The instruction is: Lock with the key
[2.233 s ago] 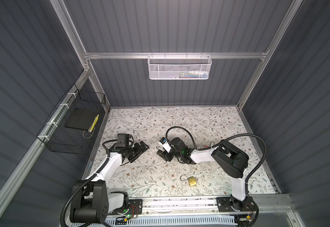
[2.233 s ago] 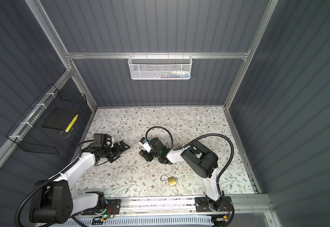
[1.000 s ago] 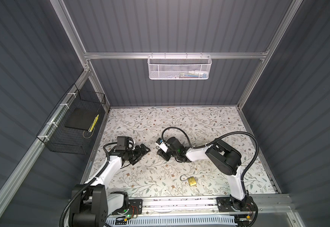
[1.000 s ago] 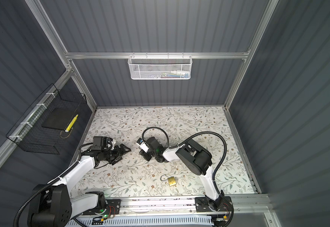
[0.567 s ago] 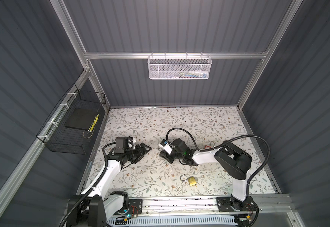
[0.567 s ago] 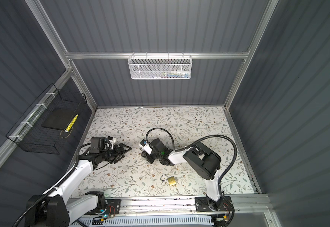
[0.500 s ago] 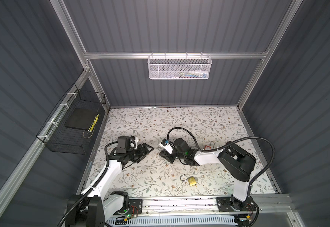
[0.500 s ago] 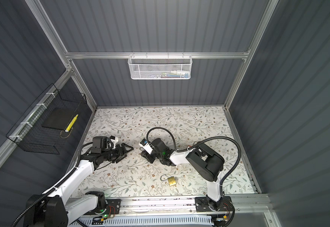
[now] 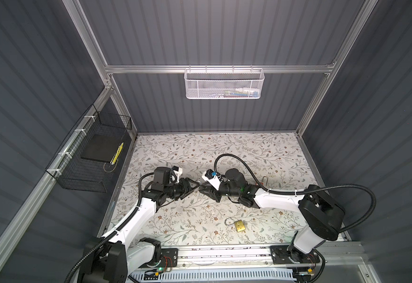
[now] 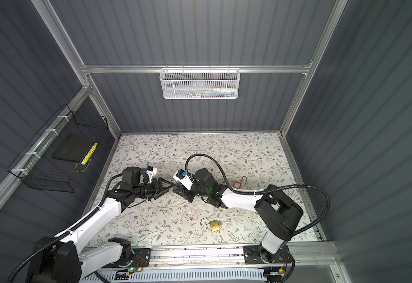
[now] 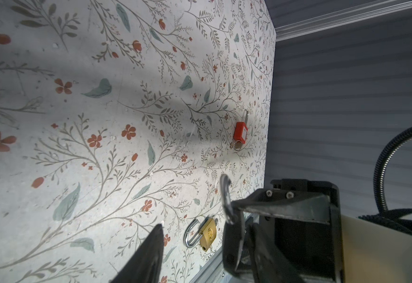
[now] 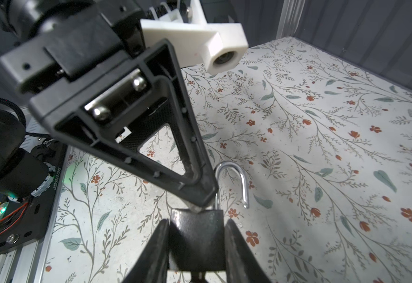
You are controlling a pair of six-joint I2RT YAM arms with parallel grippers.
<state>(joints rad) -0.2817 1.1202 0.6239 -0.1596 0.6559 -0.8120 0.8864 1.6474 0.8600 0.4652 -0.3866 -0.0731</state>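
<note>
1. The black padlock [image 12: 196,235] is held clear of the floral table [image 9: 224,152], in the air between the two arms and left of the table's middle. Its body is clamped between the jaws of the right gripper [image 9: 203,190]. Its shackle [image 12: 233,181] stands open, with one leg free of the body.
2. The left gripper [image 9: 193,188] is set tip to tip against the right one. In the right wrist view one of its fingertips [image 12: 200,196] is seen touching the top of the padlock body, just beside the seated leg of the shackle. Its jaws stand partly apart: one finger [image 11: 151,250] lies clear of the padlock, the other is hidden, and no grip is seen.
3. No key can be made out in any view; whether one sits in the keyway cannot be told.
4. The step in hand is judged to be the approach to the held lock; the shackle is not yet closed.
5. The next move calls for the free leg to be lined up over its hole and pressed home against the right gripper's hold, without the body being pushed out of those jaws.
6. A brass padlock [image 9: 239,225] and a red padlock [image 10: 236,184] lie on the table, well apart from the work.
</note>
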